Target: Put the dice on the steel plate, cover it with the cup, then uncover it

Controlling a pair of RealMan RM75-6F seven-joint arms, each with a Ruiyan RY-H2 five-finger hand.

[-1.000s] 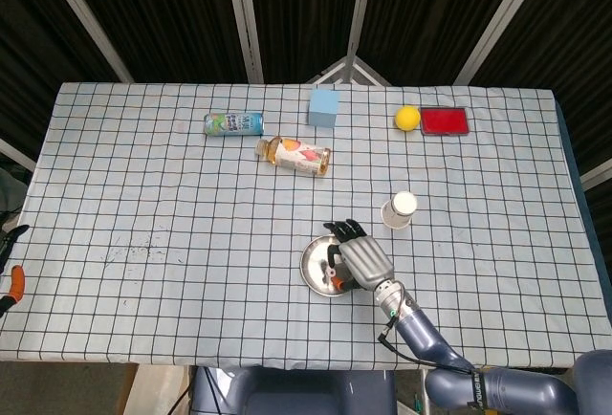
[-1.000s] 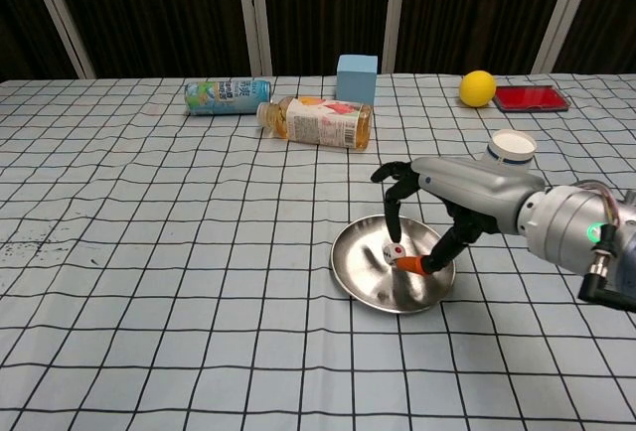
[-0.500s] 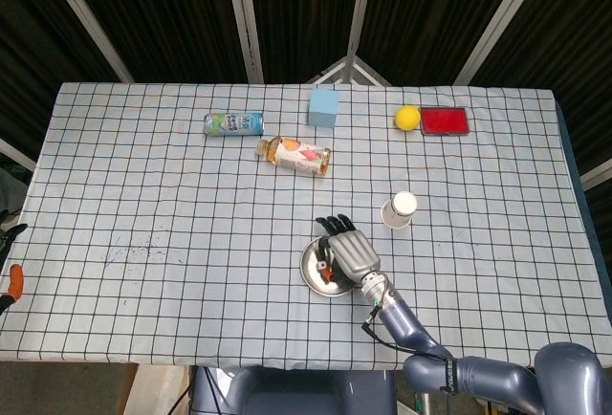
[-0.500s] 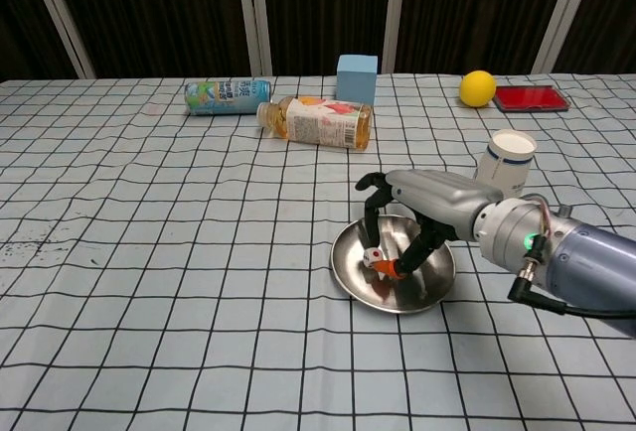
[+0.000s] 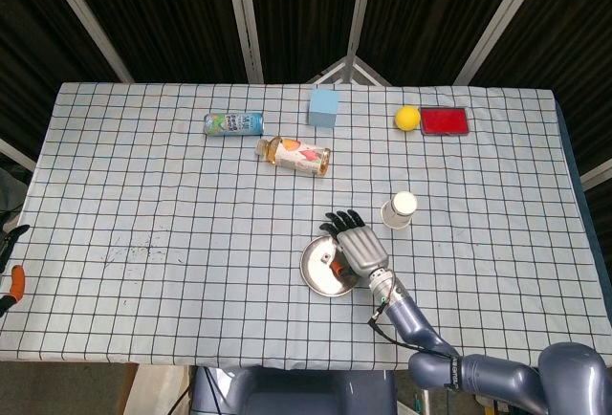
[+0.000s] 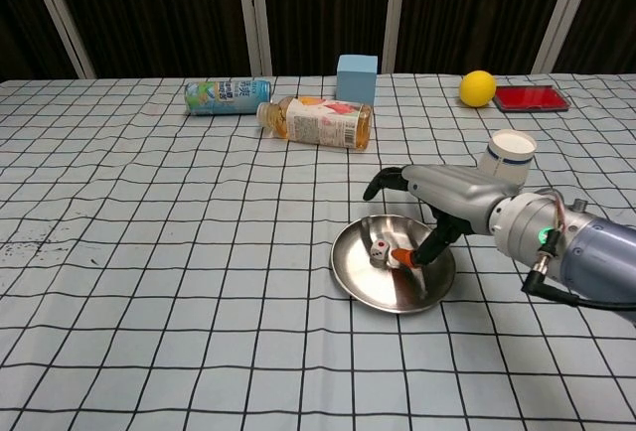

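right hand (image 6: pixel 437 196) hovers over the steel plate (image 6: pixel 360 285) with fingers spread, holding nothing; the dice (image 6: pixel 379 250) lies under its fingers, the cup (image 6: pixel 507 157) just behind it.

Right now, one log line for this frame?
die: on steel plate | right hand: open above plate | paper cup: untouched, upside down
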